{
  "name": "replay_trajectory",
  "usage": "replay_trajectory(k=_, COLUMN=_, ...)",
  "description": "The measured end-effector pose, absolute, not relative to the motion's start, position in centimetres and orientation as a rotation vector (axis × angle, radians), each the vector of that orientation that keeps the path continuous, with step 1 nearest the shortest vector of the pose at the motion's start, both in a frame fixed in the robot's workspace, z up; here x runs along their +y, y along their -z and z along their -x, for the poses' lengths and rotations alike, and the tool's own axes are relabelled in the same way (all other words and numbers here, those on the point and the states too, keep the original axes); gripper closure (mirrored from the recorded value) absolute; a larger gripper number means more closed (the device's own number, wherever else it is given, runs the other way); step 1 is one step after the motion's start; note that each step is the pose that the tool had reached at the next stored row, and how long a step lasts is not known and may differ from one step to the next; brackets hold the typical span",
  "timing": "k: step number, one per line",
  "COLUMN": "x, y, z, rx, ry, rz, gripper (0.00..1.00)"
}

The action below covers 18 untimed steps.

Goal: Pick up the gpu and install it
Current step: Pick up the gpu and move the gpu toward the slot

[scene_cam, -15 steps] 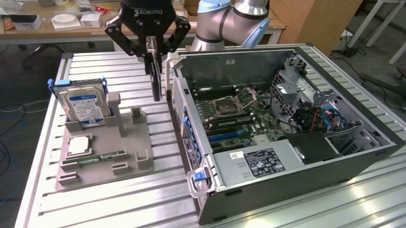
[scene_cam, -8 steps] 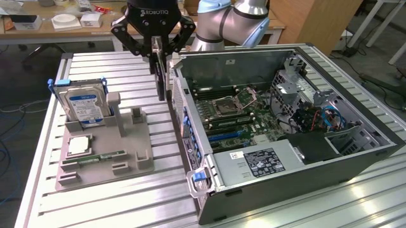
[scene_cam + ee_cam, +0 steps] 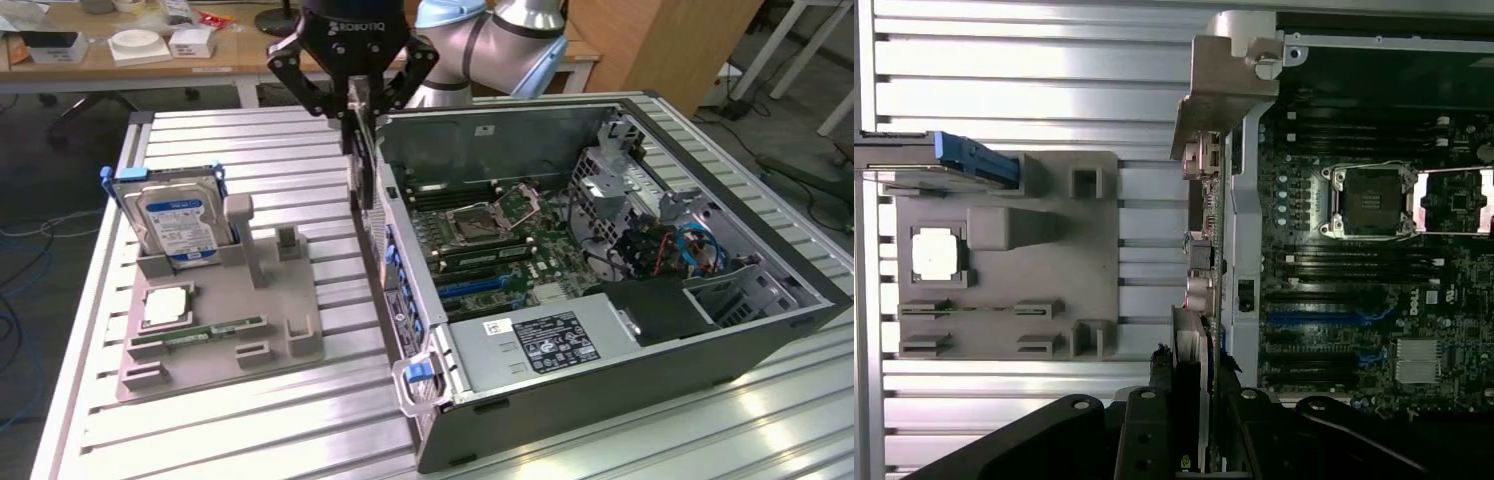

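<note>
the claw [image 3: 358,92] was clamped on the top edge of the gpu [image 3: 362,160]. the card hung upright and edge-on by the open computer case's [image 3: 641,380] wall on the exterior view's left, likely so its connector edge faced down toward the motherboard [image 3: 534,240].

Bright, even room light falls from overhead. The slatted metal table [image 3: 781,405] throws it back hard: pale streaks of glare run along the near slats on the exterior view's right, and from the wrist camera the slats wash out almost white. Inside the open computer case [image 3: 497,150] it's dimmer, deepest around the black cover [image 3: 654,310]. The gripper [image 3: 1189,372], close to the wrist camera, is a soft black mass. Shadows beside the grey tray [image 3: 984,270] are faint.
</note>
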State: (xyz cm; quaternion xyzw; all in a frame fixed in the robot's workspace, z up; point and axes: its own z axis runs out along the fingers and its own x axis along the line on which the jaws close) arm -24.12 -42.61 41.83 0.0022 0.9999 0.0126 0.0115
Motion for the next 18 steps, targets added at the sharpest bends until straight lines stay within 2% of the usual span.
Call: replay_trajectory(k=18, x=-42.6, y=-41.7, z=20.5, rx=3.118, ry=-0.039, rz=-0.006, gripper=0.73)
